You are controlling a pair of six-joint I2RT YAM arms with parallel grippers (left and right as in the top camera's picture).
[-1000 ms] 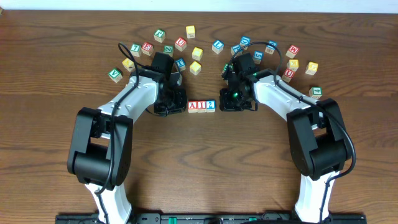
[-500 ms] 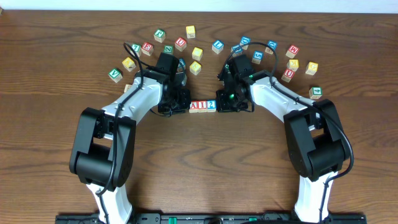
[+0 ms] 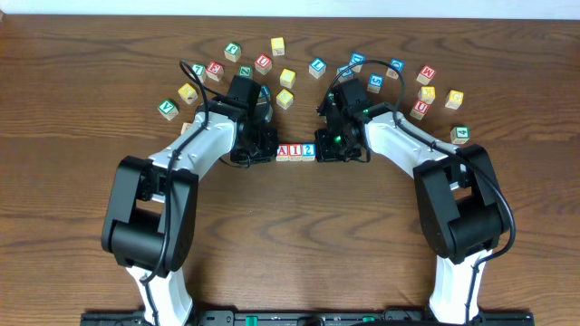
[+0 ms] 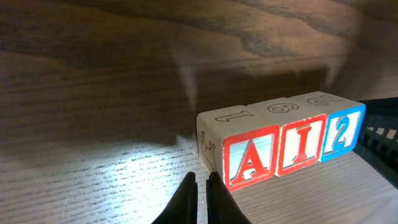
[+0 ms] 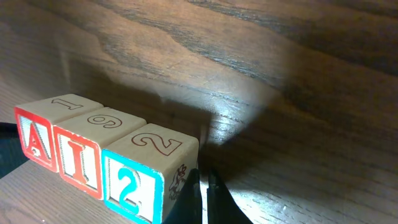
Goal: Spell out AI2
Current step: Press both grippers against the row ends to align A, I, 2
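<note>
Three wooden blocks stand side by side in a row on the table: a red A block [image 3: 283,151], a red I block [image 3: 295,151] and a blue 2 block [image 3: 308,150]. In the left wrist view they read A [image 4: 250,160], I [image 4: 301,146], 2 [image 4: 341,130]; in the right wrist view A [image 5: 35,140], I [image 5: 79,158], 2 [image 5: 134,183]. My left gripper [image 4: 199,180] is shut and empty, its tips against the A block's outer side. My right gripper [image 5: 203,174] is shut and empty, against the 2 block's outer side.
Several loose letter blocks lie in an arc behind the arms, from a green one [image 3: 168,110] at the left past a yellow one [image 3: 285,98] to a green one [image 3: 460,134] at the right. Bare wood table [image 3: 290,235] lies in front.
Both grippers moved inward from the sides and now press against the ends of the row. The three blocks have shifted slightly and sit tight together.
</note>
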